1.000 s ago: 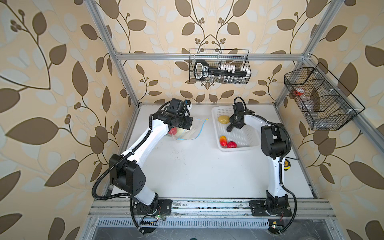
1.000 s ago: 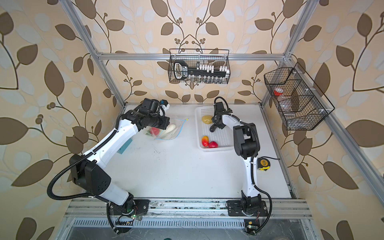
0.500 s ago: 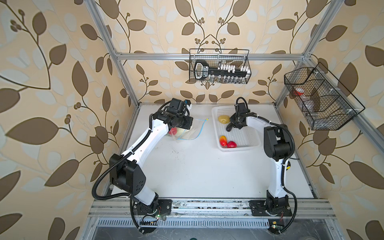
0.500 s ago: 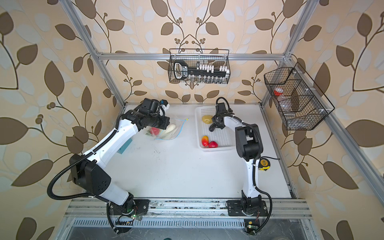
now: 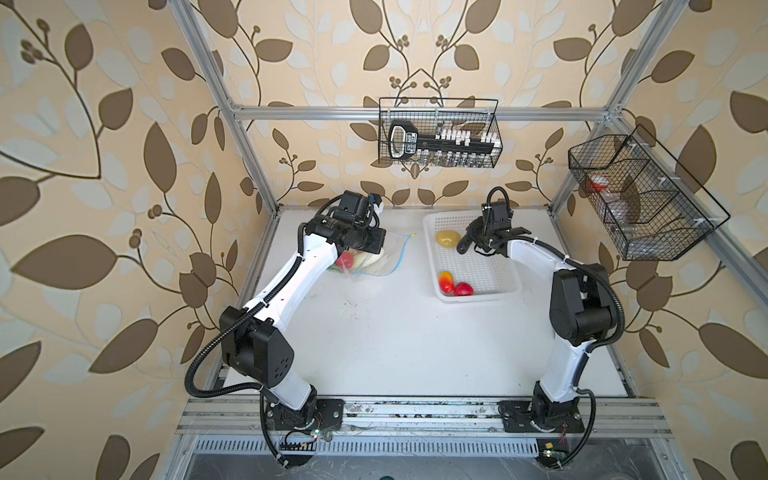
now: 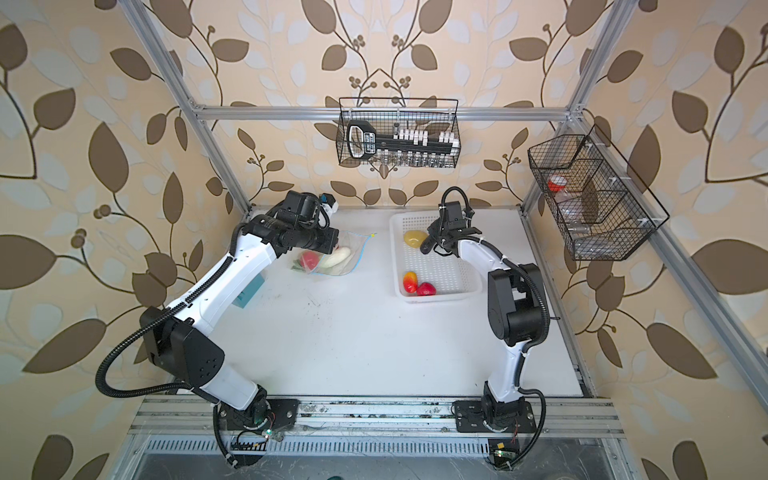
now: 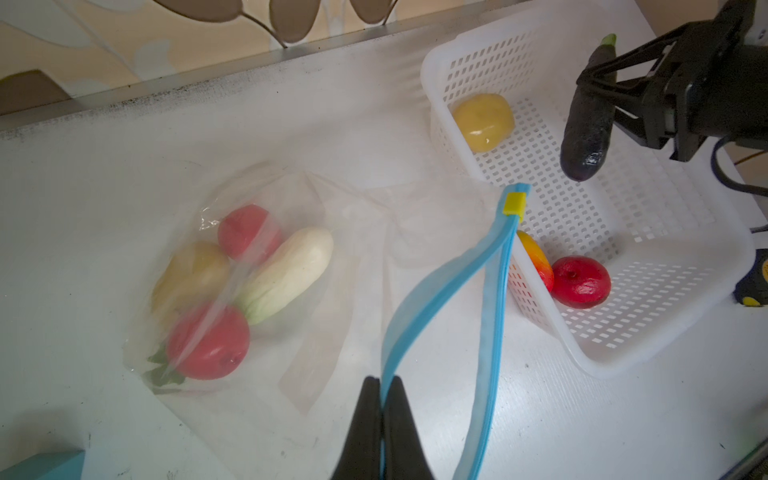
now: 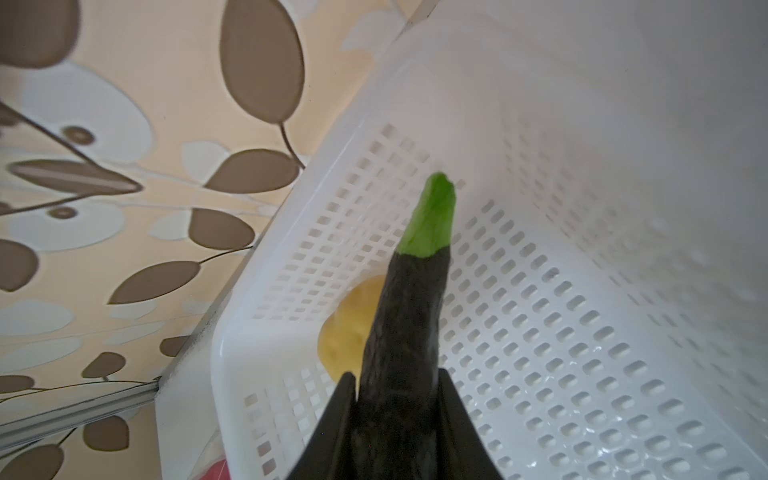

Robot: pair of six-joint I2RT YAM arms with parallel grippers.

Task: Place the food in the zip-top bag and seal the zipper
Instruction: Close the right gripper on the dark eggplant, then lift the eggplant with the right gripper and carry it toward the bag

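White table (image 5: 395, 332) bore the zip-top bag (image 7: 332, 232), zipper (image 7: 493, 311) pinched by the left gripper (image 7: 381, 399); the right gripper (image 8: 395, 374) clamped the eggplant (image 8: 411, 307) above the basket (image 8: 540, 291). Its length might snag the mouth.

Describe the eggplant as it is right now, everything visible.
The eggplant is a long, slim, glossy toy, dark purple-black, with a green stem cap at one end. The right gripper is shut on its body nearer the stem, one finger each side. It hangs at a slant over the white basket, rounded end toward the front, apparently off the floor, beside the yellow potato without touching it.
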